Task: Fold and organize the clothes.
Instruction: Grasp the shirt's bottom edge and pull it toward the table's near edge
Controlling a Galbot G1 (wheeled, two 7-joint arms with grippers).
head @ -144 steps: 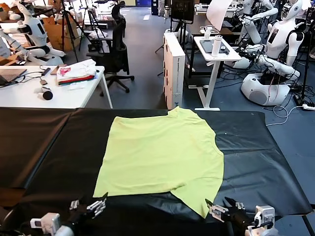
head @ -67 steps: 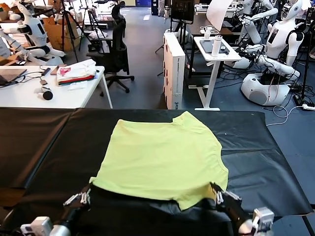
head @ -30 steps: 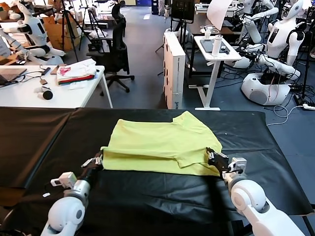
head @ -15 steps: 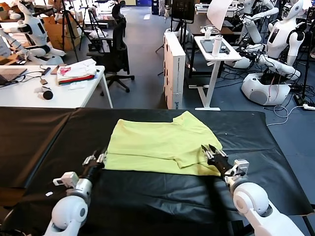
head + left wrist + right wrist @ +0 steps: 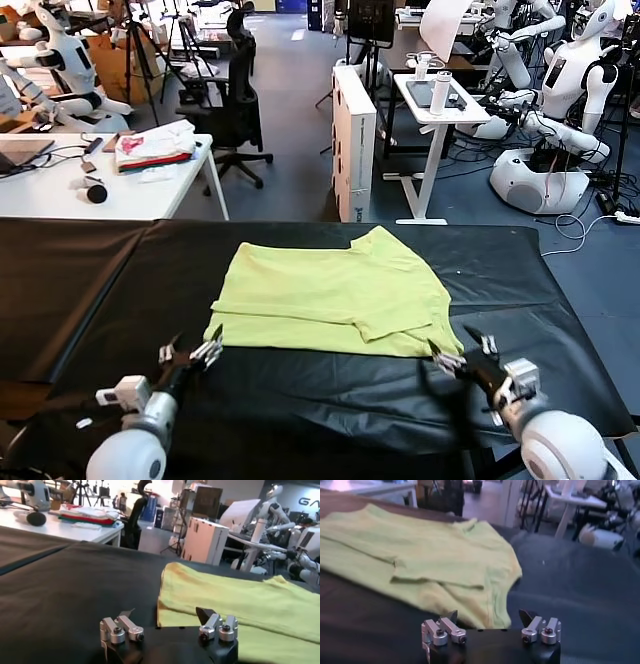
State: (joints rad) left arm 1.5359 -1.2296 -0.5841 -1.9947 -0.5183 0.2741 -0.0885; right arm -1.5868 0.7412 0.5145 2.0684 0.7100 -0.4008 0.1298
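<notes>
Folded T-shirt [image 5: 330, 295] on black table [image 5: 100, 290]; left gripper [image 5: 190, 352], right gripper [image 5: 462, 352] spread, empty

T-shirt [image 5: 335, 297]: was spread flat w/ one side near table's front edge; that side since carried up over the body, now folded in half, doubled lower edge lying across mid-table.
Left gripper [image 5: 190, 352]: earlier pinched on shirt's near-left hem corner & lifting it; has let go, jaws now spread, drawn back toward robot, just off folded edge's left end, not touching cloth.
Right gripper [image 5: 464, 349]: earlier closed on near-right sleeve corner; now released, jaws apart, pulled back, just beside fold's right corner.
Black table cover [image 5: 330, 400]: front strip, once under shirt, now bare.
</notes>
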